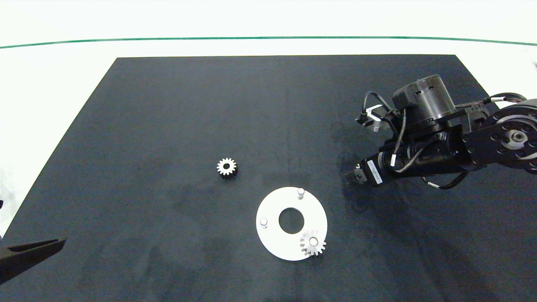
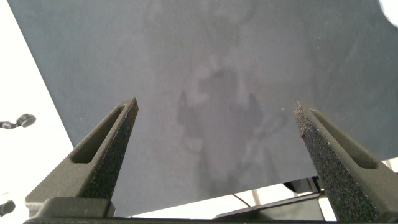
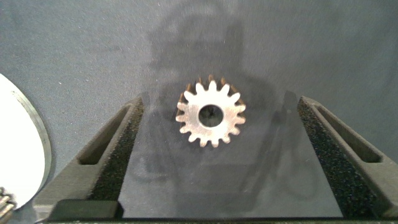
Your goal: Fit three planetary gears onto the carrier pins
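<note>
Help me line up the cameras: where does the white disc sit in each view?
Head view: white disc on the black mat, below centre, beside the right gripper.
Left wrist view: not identifiable; only a white sliver at a corner.
Right wrist view: its rim at the edge, beyond one finger.
Shared landmark: the black mat.

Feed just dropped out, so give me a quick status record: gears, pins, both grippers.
seated gear: on one pin of the white disc
bare pins: two
loose gear: flat on the black mat, apart from the disc
third gear: flat on the mat, between the jaws, untouched
right gripper: jaws open, low over that gear
left gripper: parked at the mat's near left corner, jaws open, empty
</note>
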Controlling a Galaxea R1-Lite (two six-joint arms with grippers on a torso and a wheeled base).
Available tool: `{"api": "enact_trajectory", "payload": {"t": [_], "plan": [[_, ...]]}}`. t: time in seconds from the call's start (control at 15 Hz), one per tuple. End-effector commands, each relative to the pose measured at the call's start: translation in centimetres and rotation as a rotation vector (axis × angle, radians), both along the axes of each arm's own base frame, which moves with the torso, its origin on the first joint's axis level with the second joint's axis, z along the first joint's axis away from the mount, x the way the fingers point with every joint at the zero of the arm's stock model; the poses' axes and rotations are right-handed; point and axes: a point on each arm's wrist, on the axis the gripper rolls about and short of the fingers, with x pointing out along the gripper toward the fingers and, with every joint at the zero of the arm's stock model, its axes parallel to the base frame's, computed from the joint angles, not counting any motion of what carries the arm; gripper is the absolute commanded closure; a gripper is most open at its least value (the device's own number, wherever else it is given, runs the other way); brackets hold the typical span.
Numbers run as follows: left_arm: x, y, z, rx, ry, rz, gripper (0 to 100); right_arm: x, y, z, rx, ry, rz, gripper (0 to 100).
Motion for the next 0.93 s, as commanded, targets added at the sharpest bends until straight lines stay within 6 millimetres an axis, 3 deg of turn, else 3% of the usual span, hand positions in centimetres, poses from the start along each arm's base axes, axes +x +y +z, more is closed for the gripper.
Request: {"api": "enact_trajectory", "payload": {"t": [0.07, 0.33, 0.93], "plan": [[-0.17, 0.18, 0.02, 0.001, -0.003, 0.019, 0, -0.29, -0.03, -0.45, 0.006, 0.022, -0.005, 6], [-0.3, 0.22, 0.08, -0.001, -0.008, 0.019, 0, -0.48, -0.24, -1.09, 0.012, 0.048, 0.0, 15], [-0.48, 0.26, -0.02, 0.005, -0.001, 0.015, 0, -0.06, -0.04, -0.48, 0.042, 0.014, 0.021, 33]]}}
